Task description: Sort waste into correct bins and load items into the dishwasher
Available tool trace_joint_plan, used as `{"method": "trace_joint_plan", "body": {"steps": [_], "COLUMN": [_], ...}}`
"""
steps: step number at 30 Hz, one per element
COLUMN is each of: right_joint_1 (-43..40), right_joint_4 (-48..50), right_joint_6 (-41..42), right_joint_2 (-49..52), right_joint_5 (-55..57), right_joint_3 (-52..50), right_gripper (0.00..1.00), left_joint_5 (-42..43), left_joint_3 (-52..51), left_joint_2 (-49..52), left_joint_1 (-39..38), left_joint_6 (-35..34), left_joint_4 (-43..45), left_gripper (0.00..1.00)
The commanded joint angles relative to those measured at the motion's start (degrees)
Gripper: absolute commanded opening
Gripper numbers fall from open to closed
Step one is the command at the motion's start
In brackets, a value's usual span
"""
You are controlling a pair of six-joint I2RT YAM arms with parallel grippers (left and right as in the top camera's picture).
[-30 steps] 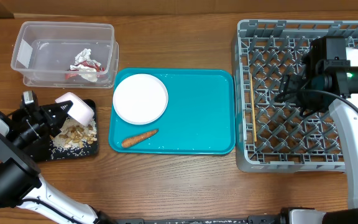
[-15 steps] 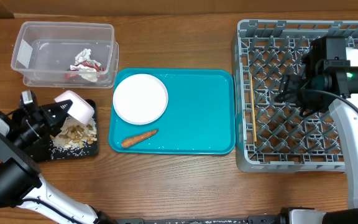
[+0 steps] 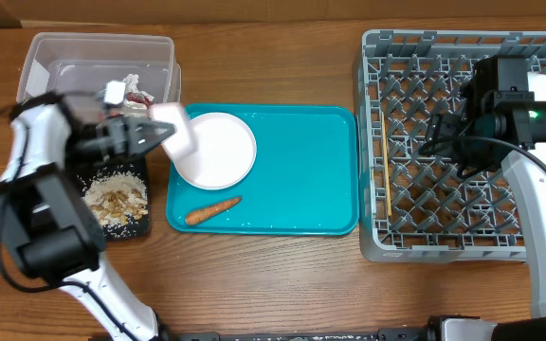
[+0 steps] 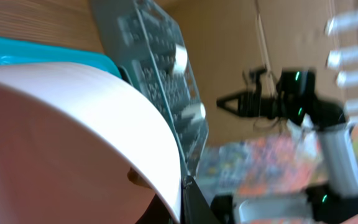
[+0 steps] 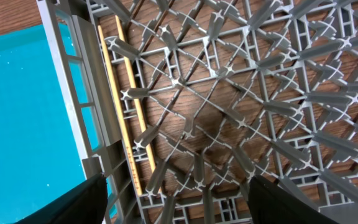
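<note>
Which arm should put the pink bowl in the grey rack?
Right. The left gripper is shut on the pink bowl, above the teal tray's edge. The right gripper hangs open and empty over the grey rack.

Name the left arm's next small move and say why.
Probably carry the small bowl, gripped in the left claw, rightward to set it down on the teal tray: scraps already lie in the black tray, and the bowl hangs over the teal tray's left edge.
</note>
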Motion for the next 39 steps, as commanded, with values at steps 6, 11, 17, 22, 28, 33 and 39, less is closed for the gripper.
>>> {"method": "trace_joint_plan", "body": {"steps": [6, 11, 17, 22, 28, 33, 39], "right_joint_1": [-0.17, -0.17, -0.17, -0.17, -0.17, -0.17, -0.17], "right_joint_4": [0.17, 0.15, 0.13, -0.04, -0.13, -0.44, -0.44], "right_joint_6": [-0.24, -0.26, -0.24, -0.22, -0.22, -0.22, -0.22], "right_joint_2": [0.02, 0.02, 0.02, 0.02, 0.02, 0.02, 0.02], "right_joint_5": [0.07, 0.09, 0.07, 0.04, 0.04, 0.02, 0.04], "right_joint_3": [0.74, 0.74, 0.74, 0.74, 0.74, 0.74, 0.74], "right_gripper": [0.75, 0.75, 0.75, 0.75, 0.75, 0.75, 0.75], "left_joint_5": [-24.33, -39.69, -55.3, -67.38, -69.35, -71.14, -69.81], "left_joint_3": [14.4, 18.78, 18.75, 16.76, 12.48, 12.02, 12.07], "left_joint_2": [-1.49, -1.49, -1.25, -0.66, 0.68, 2.49, 2.78], "left_joint_1": [-17.42, -28.76, -40.33, -48.35, -52.72, -53.37, -53.48], "left_joint_6": [-34.97, -51.28, -56.04, -59.23, -61.11, -62.58, -62.55], "left_joint_4": [16.06, 26.84, 31.12, 32.28, 35.3, 35.17, 34.25], "left_gripper": [0.04, 0.04, 0.04, 0.04, 0.04, 0.09, 0.38]}}
